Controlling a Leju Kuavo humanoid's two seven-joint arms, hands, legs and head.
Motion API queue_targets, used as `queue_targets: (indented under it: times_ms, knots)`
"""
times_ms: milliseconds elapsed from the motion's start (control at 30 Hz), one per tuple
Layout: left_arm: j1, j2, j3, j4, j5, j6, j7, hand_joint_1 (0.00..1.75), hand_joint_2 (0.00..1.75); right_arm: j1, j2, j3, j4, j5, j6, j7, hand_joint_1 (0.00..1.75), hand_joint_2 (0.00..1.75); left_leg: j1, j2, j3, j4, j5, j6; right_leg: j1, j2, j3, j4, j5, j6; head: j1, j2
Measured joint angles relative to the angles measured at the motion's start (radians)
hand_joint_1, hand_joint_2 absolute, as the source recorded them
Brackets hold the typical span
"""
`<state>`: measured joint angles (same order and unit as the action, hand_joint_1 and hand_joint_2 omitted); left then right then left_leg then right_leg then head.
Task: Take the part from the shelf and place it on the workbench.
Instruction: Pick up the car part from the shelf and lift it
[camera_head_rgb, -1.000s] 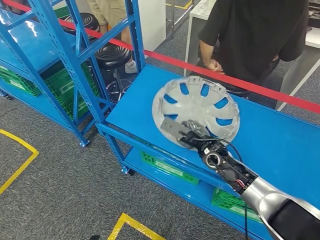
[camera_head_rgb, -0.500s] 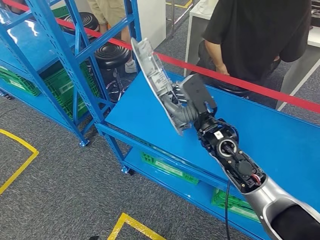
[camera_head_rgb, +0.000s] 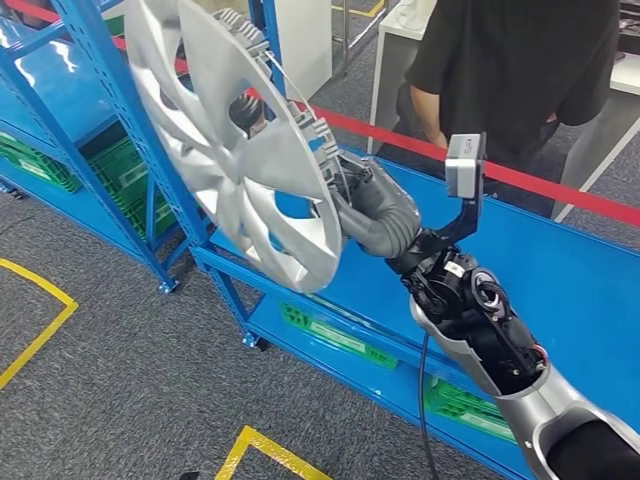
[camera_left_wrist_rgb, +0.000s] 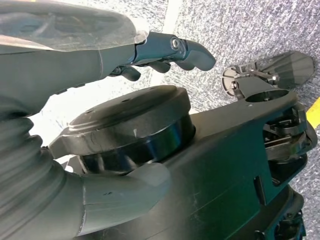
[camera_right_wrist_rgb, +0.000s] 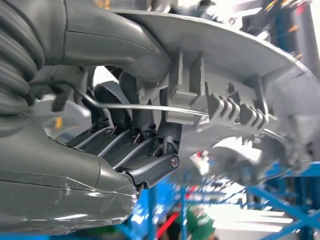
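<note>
Hubcap (camera_head_rgb: 226, 150) held by its rim in right hand (camera_head_rgb: 377, 215), lifted clear above blue shelf (camera_head_rgb: 558, 290); keep grip firm and swing slowly past shelf posts; left hand (camera_left_wrist_rgb: 113, 120) hangs, grip unclear.

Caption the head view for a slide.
Right robot hand lifts the silver wheel cover off the blue shelf.

Bright even light; glare on blue shelf (camera_head_rgb: 45, 70); right wrist background blurred.
</note>
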<state>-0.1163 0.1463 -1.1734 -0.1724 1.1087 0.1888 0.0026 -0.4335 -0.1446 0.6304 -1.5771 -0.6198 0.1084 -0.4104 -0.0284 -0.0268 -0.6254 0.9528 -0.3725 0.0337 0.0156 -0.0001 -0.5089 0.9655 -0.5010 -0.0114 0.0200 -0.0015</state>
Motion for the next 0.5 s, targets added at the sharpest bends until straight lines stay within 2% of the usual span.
queue_targets:
  times_ms: [500]
  knots:
    - [-0.001, -0.004, 0.000, 0.000, 0.004, 0.000, -0.003, 0.00, 1.75, 0.034, 0.056, 0.018, 0.026, 0.000, 0.135, -0.043, 1.64, 1.75, 0.000, 0.000, 0.000, 0.000, 0.000, 0.000, 0.000, 0.000, 0.000, 0.000, 0.000, 0.000, 0.001, 0.000]
